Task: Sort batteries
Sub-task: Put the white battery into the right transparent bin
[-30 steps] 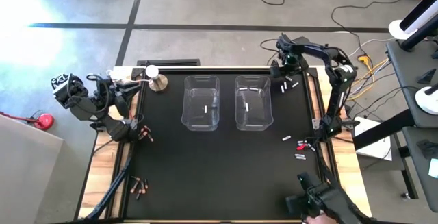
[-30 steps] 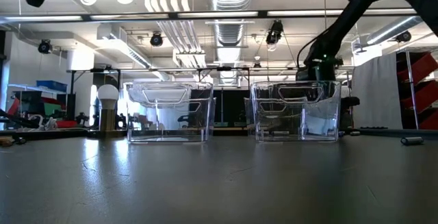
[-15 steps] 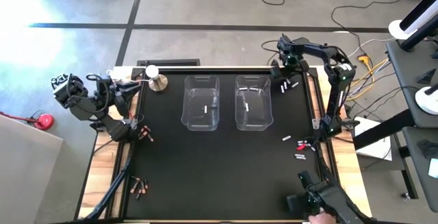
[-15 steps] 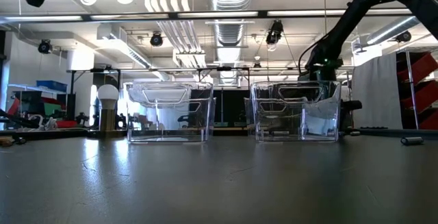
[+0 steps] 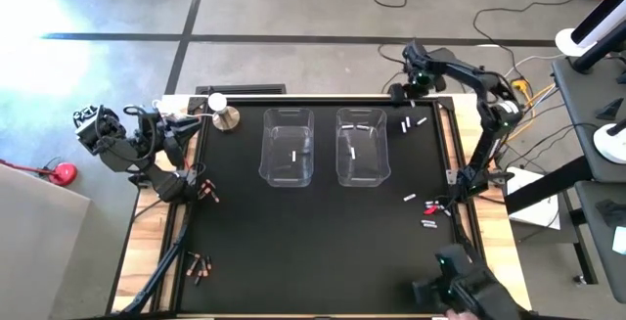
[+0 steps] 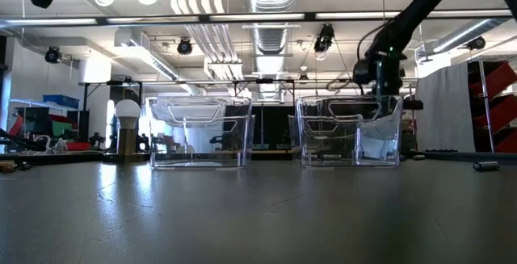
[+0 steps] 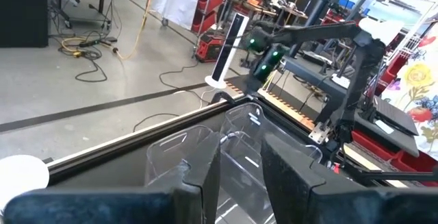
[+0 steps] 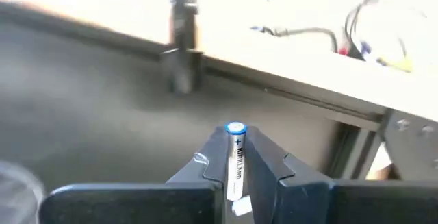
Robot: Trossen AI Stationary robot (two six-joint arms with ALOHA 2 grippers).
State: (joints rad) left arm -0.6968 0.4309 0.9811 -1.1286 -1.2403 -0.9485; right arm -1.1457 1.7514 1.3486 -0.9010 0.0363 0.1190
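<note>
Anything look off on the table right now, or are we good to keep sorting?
One thing stands out: a person's hand with a black device is over the table's near right corner. Both clear bins stand upright, and loose batteries lie flat on the mat. The right end effector grips a white battery cleanly.

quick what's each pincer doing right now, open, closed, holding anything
Left pincer: off the table's left edge, a gap between its fingers, holding nothing.
Right pincer: at the far right corner, closed on a white battery.
</note>
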